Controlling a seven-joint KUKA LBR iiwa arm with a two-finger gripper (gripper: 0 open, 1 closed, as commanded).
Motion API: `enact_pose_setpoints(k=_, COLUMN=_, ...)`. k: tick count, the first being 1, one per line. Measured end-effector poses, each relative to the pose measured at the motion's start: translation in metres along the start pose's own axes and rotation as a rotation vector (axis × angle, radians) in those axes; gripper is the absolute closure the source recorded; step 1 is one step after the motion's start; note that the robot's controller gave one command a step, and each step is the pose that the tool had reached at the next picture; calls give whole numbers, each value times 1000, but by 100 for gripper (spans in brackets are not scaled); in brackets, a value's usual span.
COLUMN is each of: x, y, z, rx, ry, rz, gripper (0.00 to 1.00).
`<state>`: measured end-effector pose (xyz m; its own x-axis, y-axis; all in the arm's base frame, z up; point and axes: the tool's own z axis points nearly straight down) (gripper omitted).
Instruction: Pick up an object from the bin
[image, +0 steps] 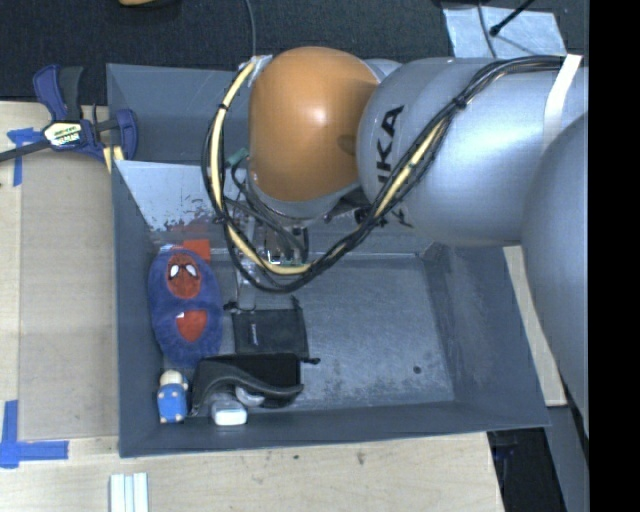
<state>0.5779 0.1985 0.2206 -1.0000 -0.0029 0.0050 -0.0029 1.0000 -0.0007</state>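
- Right by the near wall of the bin (300, 432) sit a little toy man (172, 396) in blue with a yellow head and a small white thing (230, 414). They are just beside each other.
- Next to them lies a black curvy thing (250, 377). It touches the white thing.
- A bit farther in lies a flat black square thing (268, 329). It rests against the top of the curvy one.
- To its left is a blue soft toy (183, 308) with a red spider-hero face. A small orange piece (197, 248) peeks out past its far end.
- The gripper (272, 265) hangs just past the black square thing, under the arm's big orange cover (300, 125) and yellow cables (222, 130). I cannot tell if it is open or closed, because the cover hides it.
- I think the black square thing is the one to pick, since it is the nearest to the gripper.
- What could go wrong: the square thing is flat, so the gripper might slide off it and come up with nothing.
- The black things touch, so a grab could pull on both, or push one into the soft toy.
- All the things crowd the left side, so coming down a bit off could bump the soft toy or the bin wall.
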Motion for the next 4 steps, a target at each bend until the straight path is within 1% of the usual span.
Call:
enact_pose_setpoints(k=1, x=32, y=-69, z=133, rx=-4, ry=-21, rz=-15, gripper=0)
enact_pose_setpoints(k=2, x=16, y=-74, z=120, rx=-3, ry=-10, rz=282, gripper=0)
enact_pose_setpoints(k=3, x=22, y=-77, z=120, rx=-3, ry=-8, rz=341, gripper=0)
enact_pose_setpoints(k=4, x=23, y=-75, z=144, rx=-11, ry=-31, rz=361, gripper=0)
